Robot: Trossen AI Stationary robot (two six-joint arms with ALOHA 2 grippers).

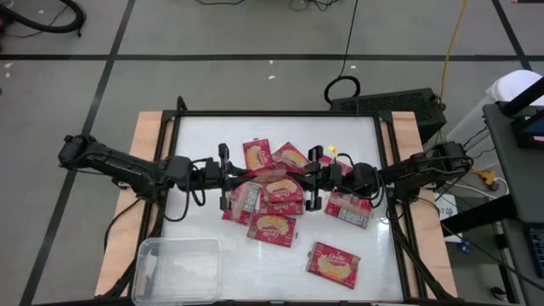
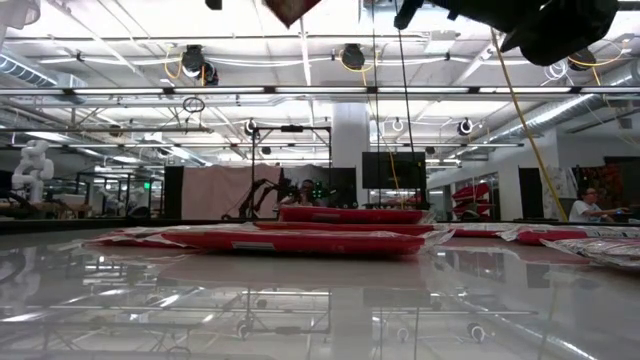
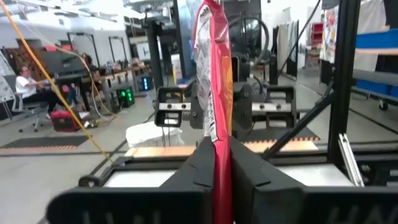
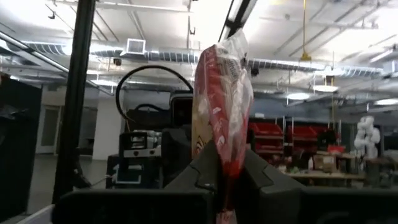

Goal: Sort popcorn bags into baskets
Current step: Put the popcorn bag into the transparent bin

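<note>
A: Table [image 1: 195, 229] status?

B: Clear tub [image 1: 177, 270] at the near-left corner, looks empty. Popcorn bags [image 1: 272, 228] piled mid-table, one [image 1: 333, 263] lying apart twd the near-right.

A: Grippers?

B: Both up over the pile. Left gripper [image 3: 222, 163] clamped on a held bag [image 3: 213, 93] hanging edge-on; right gripper [image 4: 228, 167] pinches it too, far as I can tell.

A: Step?

B: Handover, prob. Next: right lets go, left carries it to the tub.

Only the name Orville can be made out: the popcorn bags [image 1: 332, 263] scattered on the table [image 1: 204, 149] carry print on fronts and backs, but the rest is too small and blurred to read.
</note>
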